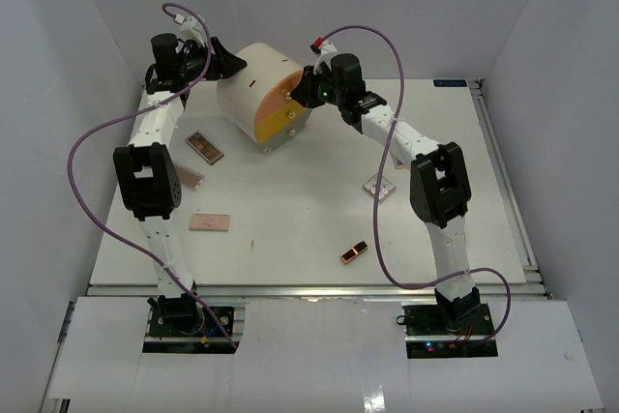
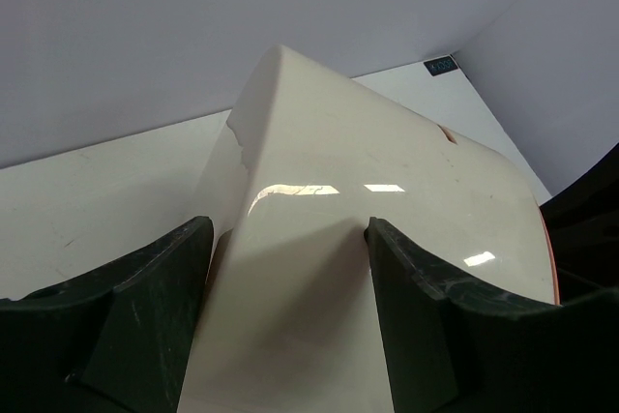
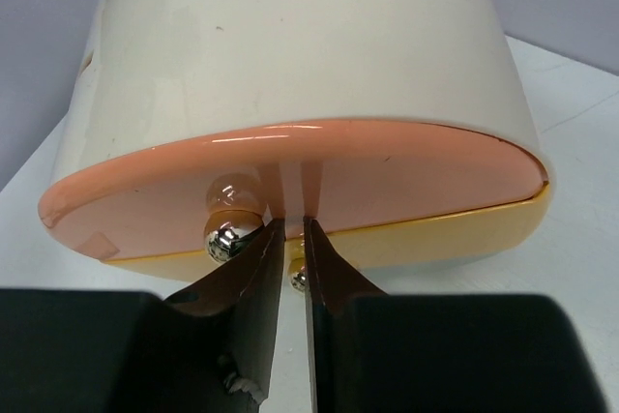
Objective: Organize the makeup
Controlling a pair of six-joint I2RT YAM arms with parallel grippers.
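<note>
From above, the large cream cylindrical drawer unit with an orange-yellow front (image 1: 247, 84) sat far-left on the white table (image 1: 309, 220), its front facing near-right. The left gripper (image 1: 224, 63) was at its back and the right gripper (image 1: 298, 94) at its front. The makeup lay nearer than both tools. A brown flat palette (image 1: 204, 147) and a pinkish-tan flat palette (image 1: 210, 224) were on the left arm's side. A small square palette (image 1: 380, 187) and a black-and-gold slim case (image 1: 354, 252), lying near-left to far-right, were on the right arm's side.

In the left wrist view, the jaws stood wide apart, straddling the unit's cream back.

In the right wrist view, the jaws were almost together at the front. A silver ball knob (image 3: 224, 239) sat just left of them and a smaller knob (image 3: 300, 280) showed at the slit; whether they pinched it could not be told. Any drawer would likely slide near-right, toward the right arm.
</note>
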